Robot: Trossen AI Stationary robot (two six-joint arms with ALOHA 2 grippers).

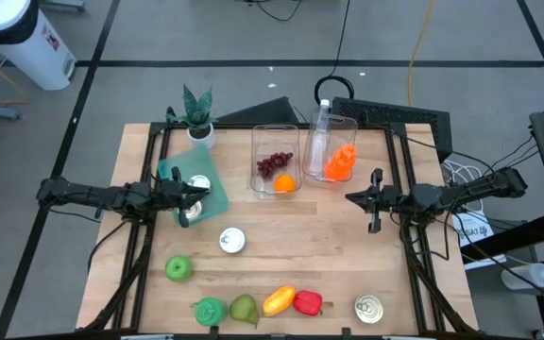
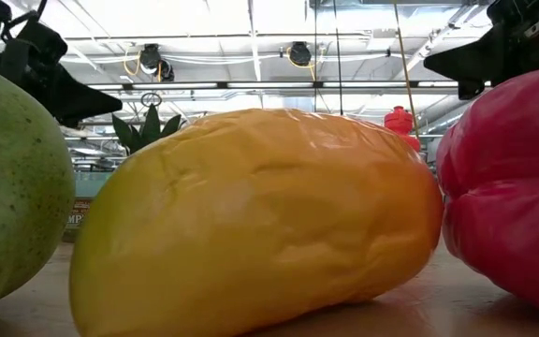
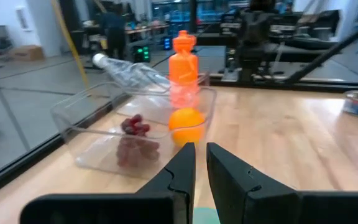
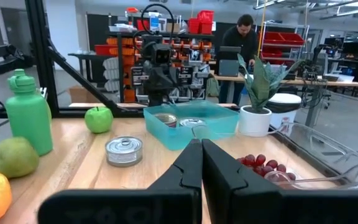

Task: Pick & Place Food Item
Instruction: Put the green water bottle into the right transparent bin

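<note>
The task names only a food item, and which one is meant cannot be determined. Candidates lie in a row along the tabletop's (image 1: 348, 255) near edge: a green apple (image 1: 178, 269), a green bottle (image 1: 210, 310), a pear (image 1: 244, 309), a yellow mango-like fruit (image 1: 279, 300) and a red pepper (image 1: 307, 302), with one tin can (image 1: 369, 309) at the row's right end and another (image 1: 231, 241) further in. The row appears laid out as a supply within reach of either arm.

At the far side stand two clear containers. The left container (image 1: 275, 161) already holds grapes (image 1: 273, 165) and an orange (image 1: 284, 183), so it is judged to be the likely destination. The right container (image 1: 333, 146) holds an orange bottle (image 1: 340, 162) and a clear bottle (image 1: 320, 132). A teal bin (image 1: 196, 179) and a potted plant (image 1: 197, 111) occupy the far left.

The left hand (image 1: 199, 195) hovers over the teal bin, fingers slightly apart. The right hand (image 1: 352, 197) hangs over bare wood just right of the containers, closed and empty. Both point inward, level, in what reads as a waiting posture.

Limits: in the low view the yellow fruit fills the frame and hides most of the tabletop. The teal bin's contents are partly covered by the left hand; the round metal shapes inside are tin cans. A person stands in the room beyond.
</note>
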